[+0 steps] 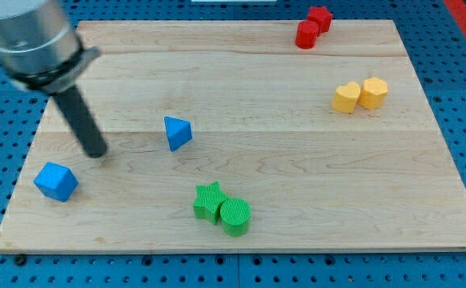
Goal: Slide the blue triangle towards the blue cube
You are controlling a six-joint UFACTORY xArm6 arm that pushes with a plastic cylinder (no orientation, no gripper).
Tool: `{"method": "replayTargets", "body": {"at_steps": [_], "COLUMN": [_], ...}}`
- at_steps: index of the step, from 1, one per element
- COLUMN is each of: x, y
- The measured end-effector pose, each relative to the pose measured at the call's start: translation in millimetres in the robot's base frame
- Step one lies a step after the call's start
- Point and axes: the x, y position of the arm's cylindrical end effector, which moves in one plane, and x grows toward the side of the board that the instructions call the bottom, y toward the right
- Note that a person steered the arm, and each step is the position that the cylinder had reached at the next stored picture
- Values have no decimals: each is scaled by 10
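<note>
The blue triangle (177,133) lies on the wooden board left of centre. The blue cube (56,182) sits near the board's lower left corner, down and to the left of the triangle. My tip (95,152) touches the board between them, about a hand's width left of the triangle and just up and right of the cube. It touches neither block. The dark rod rises from it towards the view's top left, into the grey arm body.
A green star (209,201) and a green cylinder (235,216) sit together at the bottom centre. Two yellow blocks (359,95) lie at the right. Two red blocks (312,27) lie at the top edge. The wooden board (297,160) rests on a blue pegboard.
</note>
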Motion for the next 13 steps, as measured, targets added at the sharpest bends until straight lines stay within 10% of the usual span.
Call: {"method": "replayTargets", "body": {"at_steps": [3,5,9,13], "x": [-482,-362,398,-211], "y": [1370,169,420,-253]}}
